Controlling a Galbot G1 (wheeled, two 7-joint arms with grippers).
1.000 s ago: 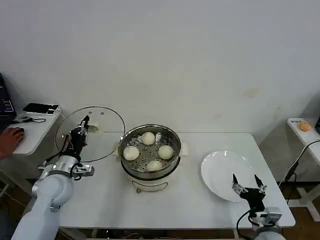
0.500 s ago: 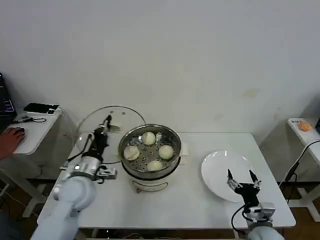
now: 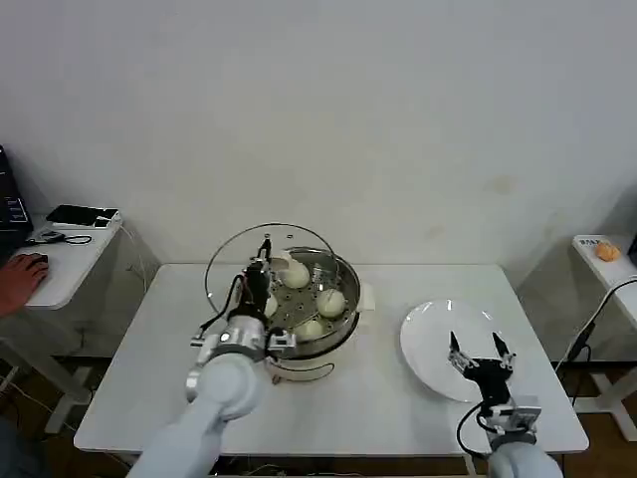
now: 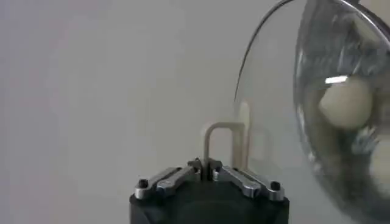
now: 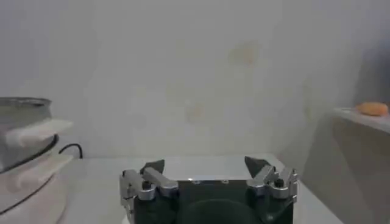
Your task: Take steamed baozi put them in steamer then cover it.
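The steamer (image 3: pixel 344 321) stands at mid-table on its cream base, with several steamed baozi (image 3: pixel 329 302) on its perforated tray. My left gripper (image 3: pixel 264 255) is shut on the handle of the clear glass lid (image 3: pixel 237 257). It holds the lid roughly level over the steamer's left rim. In the left wrist view the left gripper (image 4: pixel 206 165) pinches the pale handle (image 4: pixel 220 129). Past it lie the lid's glass (image 4: pixel 268 91) and a baozi (image 4: pixel 345 103) inside the steamer (image 4: pixel 365 176). My right gripper (image 3: pixel 476 356) hovers open over the white plate (image 3: pixel 428 334), with nothing between its fingers (image 5: pixel 152 166).
The white table (image 3: pixel 149 349) has free room to the left of the steamer. A side desk (image 3: pixel 60 261) at far left holds a phone, and a person's hand (image 3: pixel 18 276) rests there. A small stand (image 3: pixel 605 261) at far right bears an orange item (image 5: pixel 372 108).
My left gripper has carried the lid rightward from over the table's left part to the steamer's left rim. My right gripper has drifted slightly left over the plate.
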